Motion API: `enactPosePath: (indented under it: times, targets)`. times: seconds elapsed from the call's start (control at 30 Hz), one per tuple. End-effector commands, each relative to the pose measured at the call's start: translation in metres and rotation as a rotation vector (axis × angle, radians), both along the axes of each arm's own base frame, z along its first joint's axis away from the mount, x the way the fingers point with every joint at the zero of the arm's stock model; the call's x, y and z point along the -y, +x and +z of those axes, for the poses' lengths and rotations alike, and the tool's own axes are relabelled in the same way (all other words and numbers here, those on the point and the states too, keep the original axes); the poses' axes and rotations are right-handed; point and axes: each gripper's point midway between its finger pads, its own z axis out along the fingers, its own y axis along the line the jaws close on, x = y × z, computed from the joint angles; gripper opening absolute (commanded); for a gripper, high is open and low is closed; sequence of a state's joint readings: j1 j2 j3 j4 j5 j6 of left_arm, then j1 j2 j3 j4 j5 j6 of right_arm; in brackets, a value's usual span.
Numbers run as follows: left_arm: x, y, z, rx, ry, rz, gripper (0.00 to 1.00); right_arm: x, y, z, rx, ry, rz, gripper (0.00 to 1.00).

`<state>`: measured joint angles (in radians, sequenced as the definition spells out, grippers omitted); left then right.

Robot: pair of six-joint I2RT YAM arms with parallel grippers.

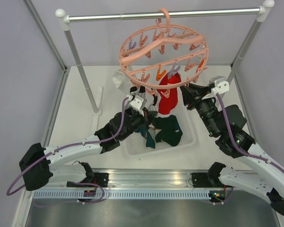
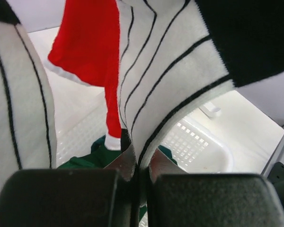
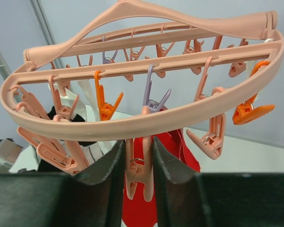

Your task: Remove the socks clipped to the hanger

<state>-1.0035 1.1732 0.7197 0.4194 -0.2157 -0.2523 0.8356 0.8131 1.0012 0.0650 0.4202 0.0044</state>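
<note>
Striped sock [image 2: 170, 71] hangs below hanger [image 3: 146, 118], above tray [image 2: 194, 142]. My left gripper [image 2: 141, 165] clamped on hem. Right gripper [image 3: 138, 146] pinches pink clip [image 3: 138, 175] before red sock [image 3: 177, 146]. I'd pull straight down, gently, avoiding swing.

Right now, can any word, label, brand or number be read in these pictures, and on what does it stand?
None can be read.
The hanger, the red sock, the striped sock and the tray show no print.
The black lines on the striped sock are a pattern, not letters.
</note>
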Motion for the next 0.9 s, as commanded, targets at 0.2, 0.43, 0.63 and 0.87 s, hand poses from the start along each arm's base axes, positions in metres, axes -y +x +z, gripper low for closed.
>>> enactPosePath:
  times: [0.2, 0.43, 0.63, 0.87]
  targets:
    - [0.029, -0.002, 0.008, -0.021, -0.005, -0.067, 0.02, 0.002, -0.023, 0.005, -0.021, 0.089, 0.098, 0.59]
    - [0.038, 0.004, 0.008, -0.042, 0.007, -0.048, 0.02, 0.006, -0.034, -0.002, -0.037, 0.101, 0.128, 0.66]
    - [0.043, 0.007, 0.007, -0.060, 0.017, -0.040, 0.02, -0.001, -0.049, -0.007, -0.024, 0.086, 0.216, 0.65]
    - [0.050, 0.011, 0.002, -0.094, 0.023, -0.029, 0.02, -0.042, -0.061, -0.015, -0.033, 0.030, 0.419, 0.64]
